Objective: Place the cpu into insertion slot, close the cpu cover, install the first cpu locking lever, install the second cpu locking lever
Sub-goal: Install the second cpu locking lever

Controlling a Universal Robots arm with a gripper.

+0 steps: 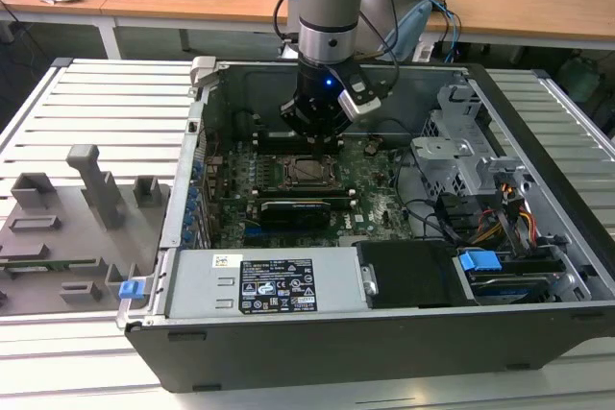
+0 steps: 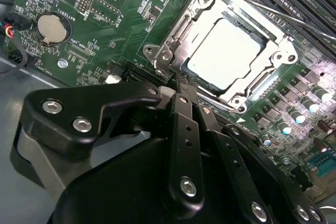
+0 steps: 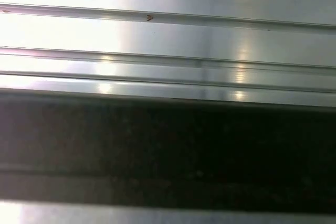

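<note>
You have the gripper (image 1: 317, 133) low inside the open computer case (image 1: 538, 112), just above the socket in the middle of the exterior view. In the second wrist view the chip (image 2: 224, 53) already sits in the socket (image 2: 206, 94), upper right of centre, its pale top bright under the light. The metal cover (image 2: 274, 51) looks folded down around it, the chip showing through its square window. So placing the chip seems done and the cover closed or nearly so; you are at the locking levers now.

The black fingers (image 2: 185, 109) come together to a narrow tip right at the socket's near corner, by the screw and hinge there. They look pressed together with nothing between them, though the tip itself is partly hidden by the linkage.

A thin rod (image 2: 294, 17) runs along the far side of the socket; it may be one lever, but I cannot tell whether it is latched. The next move calls for a careful sideways push on a springy wire, without scraping the green board (image 2: 105, 35).
</note>
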